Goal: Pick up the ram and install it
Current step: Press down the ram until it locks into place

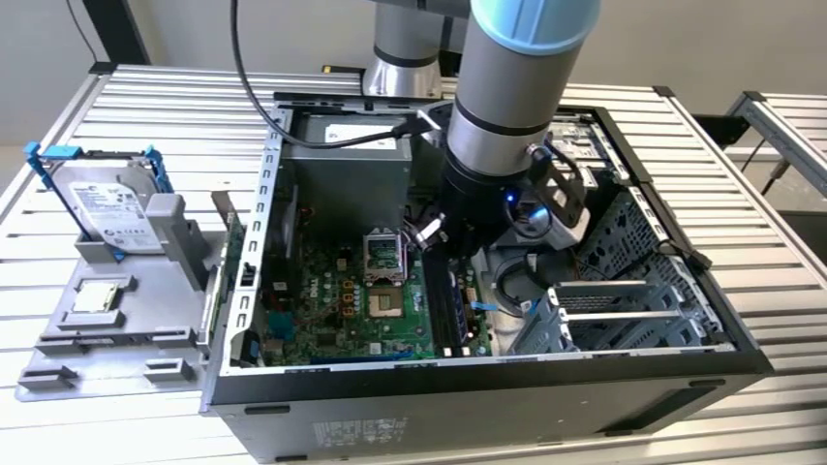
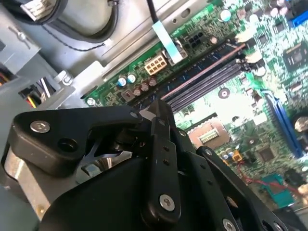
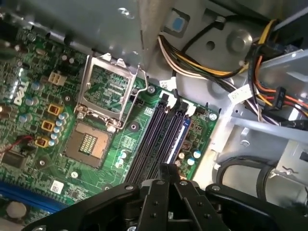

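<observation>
Claw [image 3: 168, 169] is closed, fingers pressed together with nothing visibly between them. It is down inside the open PC case [image 1: 491, 373], which lies mid-desk [image 1: 168, 87], toward the edge nearest the exterior camera.

The tips sit right at one end of the ram [image 3: 179, 137]; I can't tell if they touch it.

The ram stands on edge in the outermost of the black slots [image 3: 154, 139], on the side away from the CPU socket [image 3: 89, 142] and next to the drive cage.

Key relation: the ram's long axis runs straight out from the claw tips along the slot, so the claw is over the end, not the middle.

In the second wrist view the same stick [image 2: 202, 72] leads away from the fingertip line. It looks about level, but I can't confirm it is fully seated.
</observation>
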You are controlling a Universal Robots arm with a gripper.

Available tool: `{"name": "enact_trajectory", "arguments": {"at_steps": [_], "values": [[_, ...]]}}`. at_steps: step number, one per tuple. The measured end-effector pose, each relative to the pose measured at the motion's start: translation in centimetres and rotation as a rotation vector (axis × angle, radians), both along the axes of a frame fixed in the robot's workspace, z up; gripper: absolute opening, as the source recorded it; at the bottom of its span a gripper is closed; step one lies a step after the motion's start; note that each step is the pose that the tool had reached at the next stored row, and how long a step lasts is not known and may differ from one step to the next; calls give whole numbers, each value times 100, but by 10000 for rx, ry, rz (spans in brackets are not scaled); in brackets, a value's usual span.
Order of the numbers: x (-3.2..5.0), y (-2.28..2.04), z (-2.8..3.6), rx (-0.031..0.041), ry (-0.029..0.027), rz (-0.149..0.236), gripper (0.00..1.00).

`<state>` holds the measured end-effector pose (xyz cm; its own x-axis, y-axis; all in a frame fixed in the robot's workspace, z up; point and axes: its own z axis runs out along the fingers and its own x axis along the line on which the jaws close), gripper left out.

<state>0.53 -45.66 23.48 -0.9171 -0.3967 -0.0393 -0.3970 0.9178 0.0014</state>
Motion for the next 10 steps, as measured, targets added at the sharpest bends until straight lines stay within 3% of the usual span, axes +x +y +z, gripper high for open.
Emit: {"name": "enact_trajectory", "arguments": {"at_steps": [4,10], "values": [[0,0,1,0,-61,626,0],[0,0,2,1,-86,1721,0]]}}
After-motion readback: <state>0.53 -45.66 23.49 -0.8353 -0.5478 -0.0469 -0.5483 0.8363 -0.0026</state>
